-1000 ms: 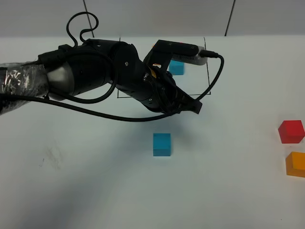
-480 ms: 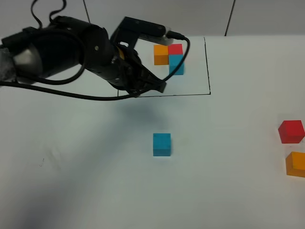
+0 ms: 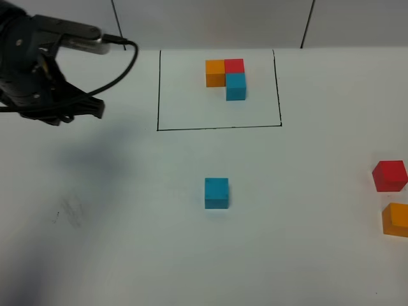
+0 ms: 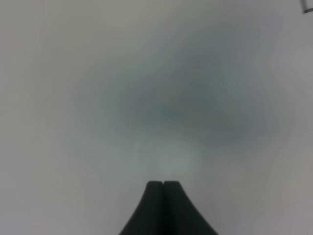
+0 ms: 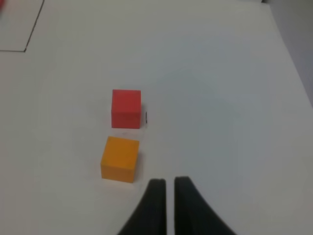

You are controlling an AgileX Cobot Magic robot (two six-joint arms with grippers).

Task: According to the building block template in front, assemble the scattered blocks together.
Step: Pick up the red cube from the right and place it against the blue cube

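We log left gripper (image 4: 163,183) closed, empty, well left of the template (image 3: 226,80). Right gripper (image 5: 166,182) closed, empty, near red block (image 5: 126,108) and orange block (image 5: 120,159). Blue block (image 3: 216,192) sits alone, outside the template's border.

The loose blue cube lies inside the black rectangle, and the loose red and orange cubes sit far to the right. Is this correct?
No: the loose blue cube lies outside the black rectangle, in front of it; the exterior high view shows this. The loose red cube and orange cube sit far right.
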